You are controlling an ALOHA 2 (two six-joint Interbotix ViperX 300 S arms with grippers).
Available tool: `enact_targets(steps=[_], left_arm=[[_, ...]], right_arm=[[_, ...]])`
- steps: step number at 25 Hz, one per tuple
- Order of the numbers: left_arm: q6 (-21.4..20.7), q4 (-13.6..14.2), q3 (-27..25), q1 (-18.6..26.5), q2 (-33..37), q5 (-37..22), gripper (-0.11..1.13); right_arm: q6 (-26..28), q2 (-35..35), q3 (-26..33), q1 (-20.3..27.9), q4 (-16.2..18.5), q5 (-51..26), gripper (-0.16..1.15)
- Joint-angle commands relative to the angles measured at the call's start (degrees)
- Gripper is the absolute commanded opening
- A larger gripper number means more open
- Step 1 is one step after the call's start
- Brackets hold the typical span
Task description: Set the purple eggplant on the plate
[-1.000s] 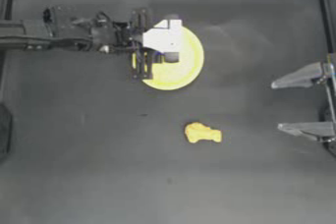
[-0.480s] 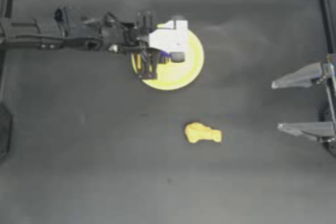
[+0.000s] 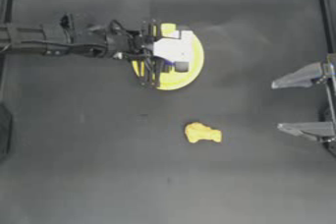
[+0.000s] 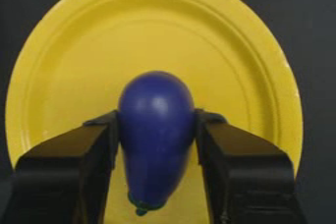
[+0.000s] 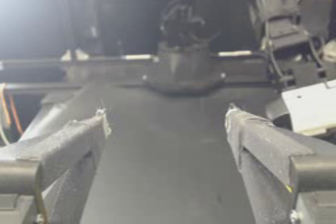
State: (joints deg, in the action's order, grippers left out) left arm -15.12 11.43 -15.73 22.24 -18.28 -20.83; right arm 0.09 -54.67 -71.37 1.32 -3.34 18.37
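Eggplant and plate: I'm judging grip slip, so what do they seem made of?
Eggplant: apparently smooth glossy plastic or rubber, since soft highlights show on its blue-purple skin; it is held between the left gripper's jaws.
Plate: looks like matte yellow plastic or coated paper, evenly coloured with a moulded rim; which one is unclear.

The top camera looks straight down on the whole counter point(image 3: 85, 169). The left wrist camera sits close above the plate point(image 4: 78, 61), which the overhead view also shows point(image 3: 190, 68). The right wrist camera looks low across the counter point(image 5: 171, 169) from the right edge toward the left arm.
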Motion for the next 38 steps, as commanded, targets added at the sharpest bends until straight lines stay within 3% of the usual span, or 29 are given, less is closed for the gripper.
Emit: enact_targets(steps=[1, 5, 7, 15, 25, 38], left_arm=[[0.0, -0.2, 1.6, 0.3, 1.5, -0.1, 0.82], [0.0, -1.4, 2.0, 0.9, 1.2, -0.1, 1.02], [-0.1, -1.6, 2.2, 1.0, 1.1, -0.1, 1.05], [-0.1, -1.6, 2.3, 1.0, 2.0, -0.1, 1.02], [0.0, -2.5, 1.6, -0.1, 10.5, -1.2, 1.02], [0.7, -4.2, -3.6, -6.9, 22.9, -1.8, 1.01]], right_arm=[[-0.1, 0.4, 1.1, -0.1, -0.1, 0.4, 1.00], [-0.1, 0.4, 1.1, -0.1, -0.2, 0.4, 1.00], [-0.1, 0.4, 1.1, -0.1, -0.2, 0.4, 1.00], [-0.1, 0.3, 1.1, -0.1, -0.2, 0.4, 1.00], [-0.1, 0.0, 1.1, -0.1, -0.2, 0.4, 1.00], [-0.2, 0.1, 1.2, -0.1, -0.1, 0.3, 1.00]])
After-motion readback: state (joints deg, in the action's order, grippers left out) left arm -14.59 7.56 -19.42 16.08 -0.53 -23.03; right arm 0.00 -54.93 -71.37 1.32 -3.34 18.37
